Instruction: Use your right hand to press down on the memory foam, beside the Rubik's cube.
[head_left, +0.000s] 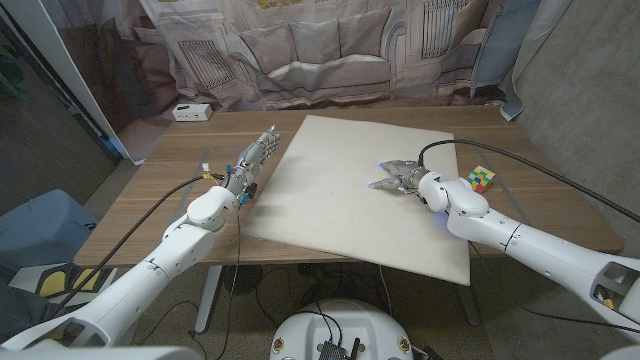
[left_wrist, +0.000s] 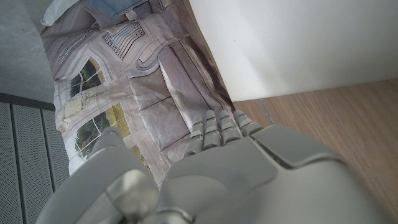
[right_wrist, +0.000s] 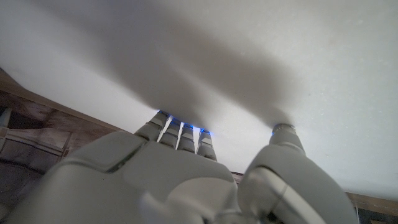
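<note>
Right hand: fingers spread, empty, over memory foam; press straight down, left of Rubik's cube.

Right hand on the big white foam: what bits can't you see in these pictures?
- Right hand fingertips, right wrist view: pointing away, so contact with the memory foam is unclear.
- Rubik's cube, head view: the far sides are hidden.
- Left hand, left wrist view: the palm side is hidden behind its back.
</note>
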